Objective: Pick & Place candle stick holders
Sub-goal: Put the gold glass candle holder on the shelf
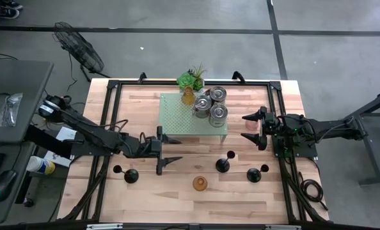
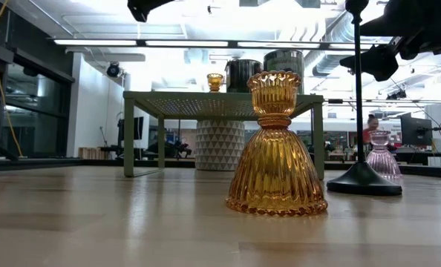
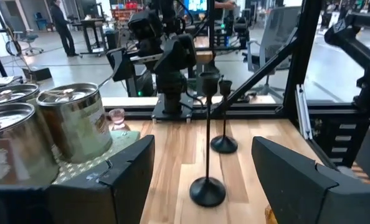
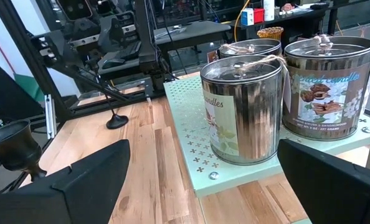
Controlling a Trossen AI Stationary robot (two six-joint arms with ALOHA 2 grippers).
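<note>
Three black holders with round bases stand on the table [image 1: 131, 175] [image 1: 222, 165] [image 1: 254, 174]. An amber glass holder [image 1: 199, 184] stands near the front edge and fills the low view [image 2: 276, 148]. Another amber holder [image 1: 188, 96] and three silvery cans [image 1: 217, 94] stand on the pale green stand [image 1: 177, 118]. A pink glass holder [image 1: 251, 126] stands right of the stand. My left gripper [image 1: 177, 149] is open and empty, facing the middle black holder [image 3: 208, 186]. My right gripper [image 1: 246, 128] is open above the pink holder, facing the cans [image 4: 241, 112].
A green spiky potted plant [image 1: 192, 78] stands behind the stand at the table's far edge. A black frame [image 1: 107, 128] runs round the table. Bare wood lies between the stand and the front row of holders. People show in the room beyond the table.
</note>
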